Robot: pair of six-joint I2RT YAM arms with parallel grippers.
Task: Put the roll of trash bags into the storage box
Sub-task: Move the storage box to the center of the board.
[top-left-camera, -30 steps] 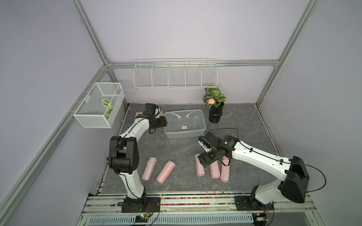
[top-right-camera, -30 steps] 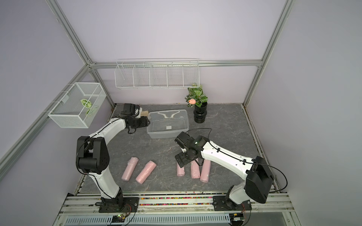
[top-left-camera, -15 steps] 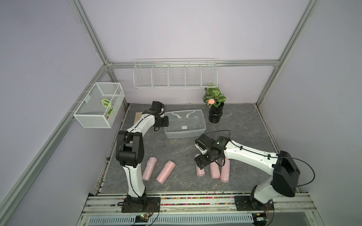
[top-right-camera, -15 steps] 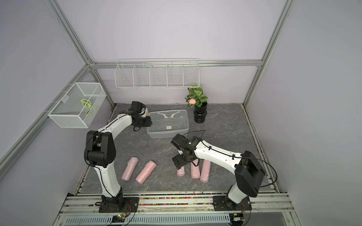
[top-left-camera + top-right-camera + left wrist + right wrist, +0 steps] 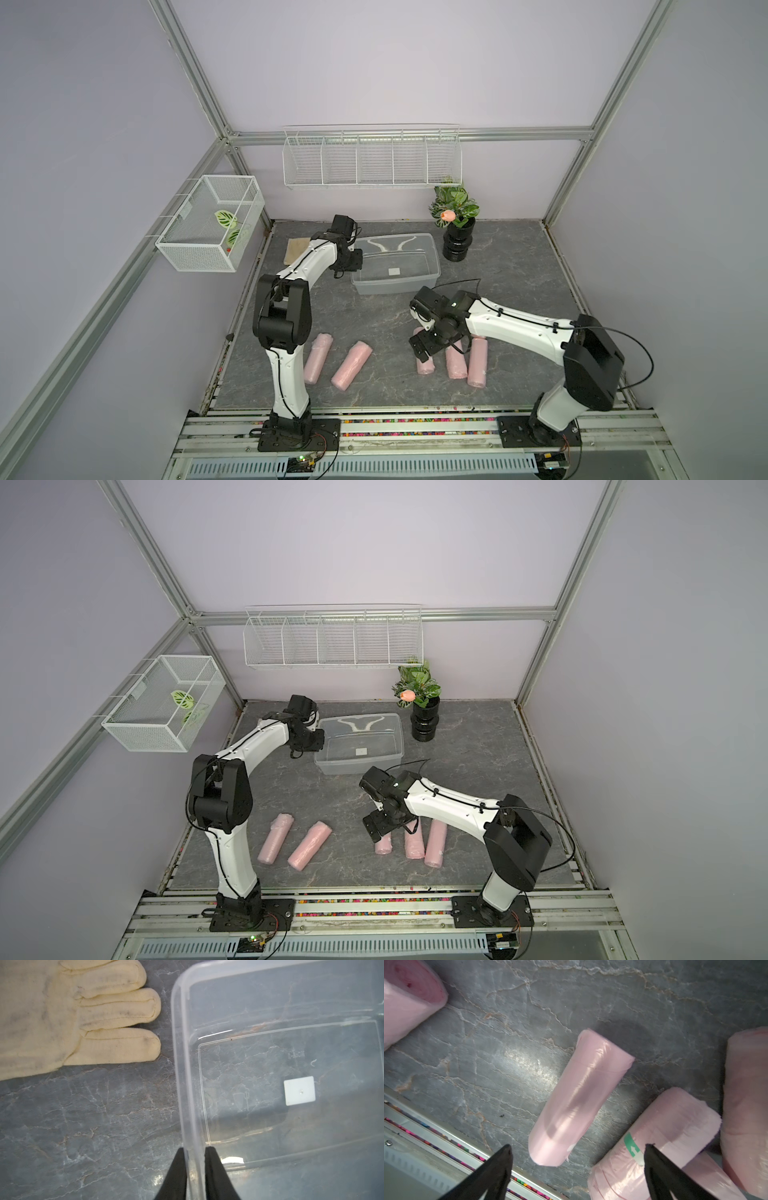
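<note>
A clear box [image 5: 392, 286] sits just above the frame's centre on the grey counter [image 5: 511, 266], with a white sticker [image 5: 394, 272] on its floor. The left tool [image 5: 353, 262] is at the box's left rim, its jaws too small to read. Three pink rolls [image 5: 456, 363] lie side by side lower right of centre. The right tool [image 5: 424, 348] hangs over the left roll [image 5: 425, 366], covering its upper end. Two more rolls [image 5: 352, 365] lie lower left, beside the left arm. A potted plant [image 5: 457, 232] stands right of the box and a tan cloth [image 5: 296, 249] lies left of it. A wire shelf [image 5: 372, 160] and a mesh basket [image 5: 208, 232] hang on the walls.
</note>
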